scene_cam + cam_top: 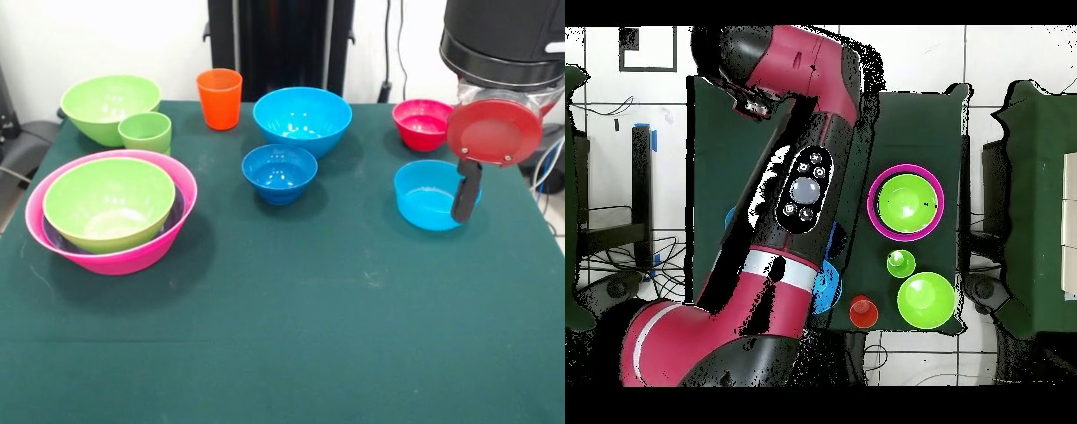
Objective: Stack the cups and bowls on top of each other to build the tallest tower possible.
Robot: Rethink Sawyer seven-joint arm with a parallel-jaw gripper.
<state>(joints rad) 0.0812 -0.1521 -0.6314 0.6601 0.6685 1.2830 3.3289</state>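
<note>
- desk [291, 336]: dark green cloth, carries all the bowls and cups; near half bare.
- arm [800, 200]: red and black; in overhead view it crosses the desk's middle and hides several bowls there.
- pink bowl [172, 243]: largest, front view left side; a thin purple bowl [175, 214] rim shows just inside it, and a lime green bowl [109, 201] sits nested on top. This nest is all there is of the tower.
- second lime green bowl [108, 104]: far left corner, standing alone, empty.
- large blue bowl [303, 119]: far middle of desk, empty.
- light blue bowl [425, 196]: right side, shallow with straight sides; the end effector's dark tip hangs over its right rim.
- medium blue bowl [279, 171]: just in front of the large blue bowl, close beside it; cannot tell if touching.
- end effector [465, 190]: below a round red disc on the wrist; only one dark finger seen, so cannot tell if open or closed; nothing visibly gripped.
- red bowl [422, 123]: small, far right, behind the light blue bowl, apart from it.
- orange cup [219, 98]: upright, far edge, between the second lime green bowl and the large blue bowl; not on any stack.
- light green cup [146, 132]: upright, up against the front of the second lime green bowl.
</note>
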